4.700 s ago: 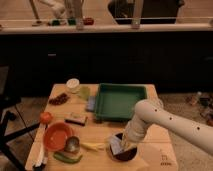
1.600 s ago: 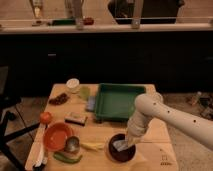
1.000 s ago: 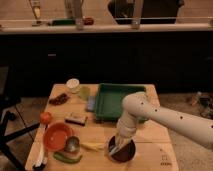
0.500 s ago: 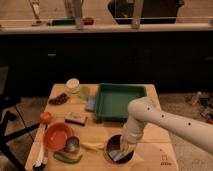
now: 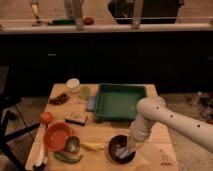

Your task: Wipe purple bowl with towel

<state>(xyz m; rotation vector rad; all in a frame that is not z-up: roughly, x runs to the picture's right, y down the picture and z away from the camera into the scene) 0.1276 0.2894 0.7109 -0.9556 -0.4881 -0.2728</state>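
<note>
One dark purple bowl (image 5: pixel 119 146) w/ hand (image 5: pixel 129 149) inside

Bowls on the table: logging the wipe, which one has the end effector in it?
The purple bowl at the front edge; end effector inside. The orange bowl sits apart, left.

We read this as a kitchen-style test area. A wooden table (image 5: pixel 107 135) holds kitchenware: green tray (image 5: pixel 120 101) at 12 o'clock, orange bowl (image 5: pixel 57 136) at 9, purple bowl (image 5: pixel 120 148) at 5 with the gripper (image 5: pixel 131 148) down in it. We also see a tomato (image 5: pixel 46 117), a green pepper (image 5: pixel 67 158) and a white cup (image 5: pixel 73 84). Behind runs a dark panel.
</note>
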